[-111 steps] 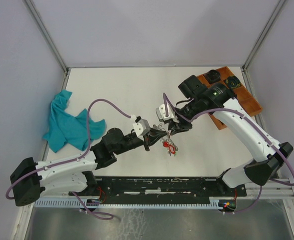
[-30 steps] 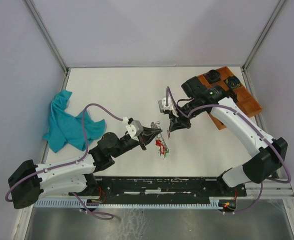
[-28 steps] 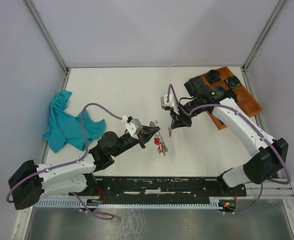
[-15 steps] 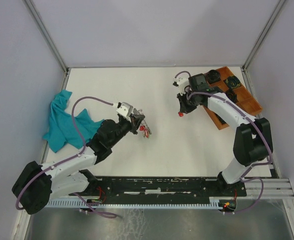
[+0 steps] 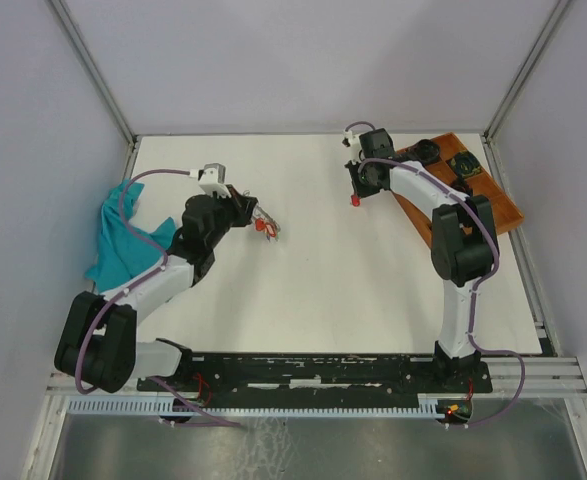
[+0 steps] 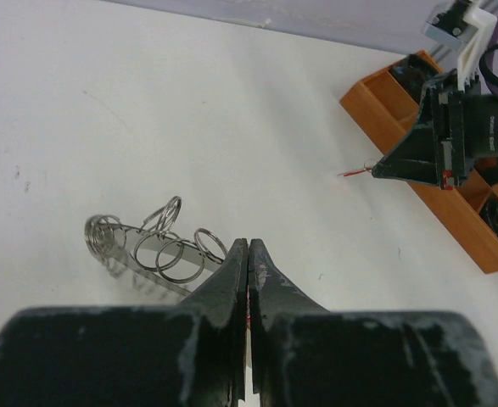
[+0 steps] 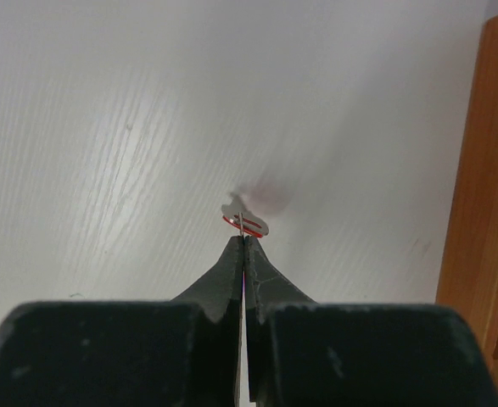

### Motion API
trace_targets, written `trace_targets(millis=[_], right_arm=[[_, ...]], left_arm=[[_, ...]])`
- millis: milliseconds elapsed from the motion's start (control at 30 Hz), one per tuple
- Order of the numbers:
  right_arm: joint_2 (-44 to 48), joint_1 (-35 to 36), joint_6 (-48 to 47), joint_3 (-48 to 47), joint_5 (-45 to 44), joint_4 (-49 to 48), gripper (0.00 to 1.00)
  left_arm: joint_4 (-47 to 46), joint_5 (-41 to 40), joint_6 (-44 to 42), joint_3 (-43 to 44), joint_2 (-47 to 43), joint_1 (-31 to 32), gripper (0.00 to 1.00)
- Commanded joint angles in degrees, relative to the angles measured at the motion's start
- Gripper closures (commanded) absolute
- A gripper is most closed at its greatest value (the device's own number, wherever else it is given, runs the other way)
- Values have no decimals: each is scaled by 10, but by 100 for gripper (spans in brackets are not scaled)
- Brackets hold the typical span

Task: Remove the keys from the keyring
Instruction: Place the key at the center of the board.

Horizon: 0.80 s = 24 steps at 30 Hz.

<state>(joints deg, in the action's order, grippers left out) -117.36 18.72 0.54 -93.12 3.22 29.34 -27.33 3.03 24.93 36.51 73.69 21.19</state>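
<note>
My left gripper [image 5: 250,213] is shut on the keyring bunch, back left of the table's middle. Red tags [image 5: 264,226] hang just past its tips. In the left wrist view the jaws [image 6: 249,248] are closed, with a sliver of red between them. The coiled wire keyring [image 6: 104,234] and several small split rings [image 6: 179,254] stick out to their left. My right gripper [image 5: 356,194] is shut on a single red-tagged key [image 5: 354,204], apart from the bunch and next to the wooden tray. The right wrist view shows that key [image 7: 244,222] pinched at the fingertips, above the table.
An orange-brown wooden tray [image 5: 492,198] with dark items lies at the back right, and its side shows in the right wrist view [image 7: 478,170]. A teal cloth [image 5: 123,245] lies at the left edge. Metal frame posts rise at the back corners.
The two grippers have pulled apart. My left gripper has carried the bunch to the back left. My right gripper has carried the red-tagged key back towards the tray.
</note>
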Motion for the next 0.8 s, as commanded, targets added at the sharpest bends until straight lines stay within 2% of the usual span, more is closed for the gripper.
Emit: trace_targets(millis=[0,67,167,233,500,633,767], right_arm=[[-19,-12,18,-65,-14,-27,94],[-20,-14,15,-64,-8,-37,83],[-1,-23,2,-50,15,-56,59],[26,-30,-15,-42,47,-56,51],[199,-59,-128,16,313,19,41],[274,-59,-125,58,406,39,39],[324,-59,-111,96,447,53,38]], left_arm=[[-42,39,65,50,28,-34,97],[-49,44,74,56,43,-46,97],[-52,42,81,71,73,-58,97],[-55,38,89,81,91,-65,97],[-59,27,146,110,145,-101,97],[42,-39,180,156,178,-108,97],[145,-118,197,201,212,-109,96]])
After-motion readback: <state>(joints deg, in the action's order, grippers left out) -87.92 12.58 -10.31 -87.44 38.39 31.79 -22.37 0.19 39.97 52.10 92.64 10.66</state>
